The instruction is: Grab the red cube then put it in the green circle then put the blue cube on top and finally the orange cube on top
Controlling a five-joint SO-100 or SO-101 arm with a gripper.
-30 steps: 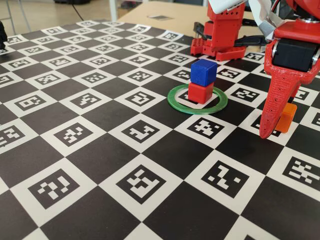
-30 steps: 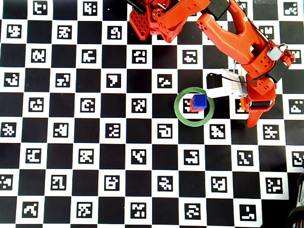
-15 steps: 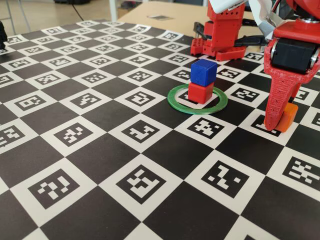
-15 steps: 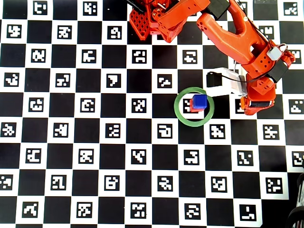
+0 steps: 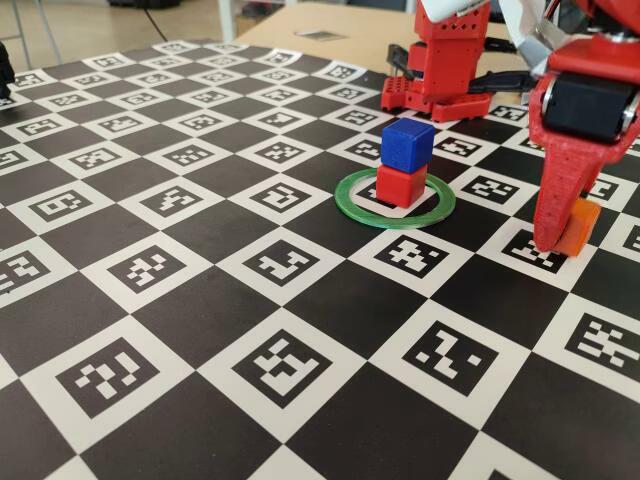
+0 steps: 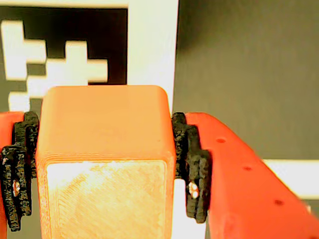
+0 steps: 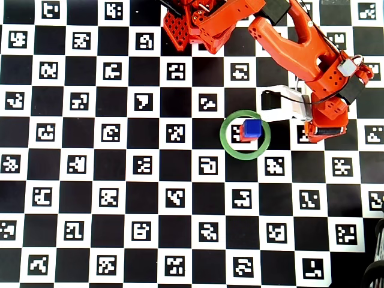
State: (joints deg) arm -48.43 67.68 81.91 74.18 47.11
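A black-and-white checkered mat (image 5: 200, 300) with coded squares covers the table; beyond it, a tan tabletop (image 5: 330, 25) under even light.

Since a second ago the gripper (image 5: 556, 240) closes in on the orange cube (image 5: 576, 228); its front finger, then reaching past the cube toward the camera in the fixed view, now stands upright against it; the cube appears tilted, one edge raised off the board (image 5: 300, 300).
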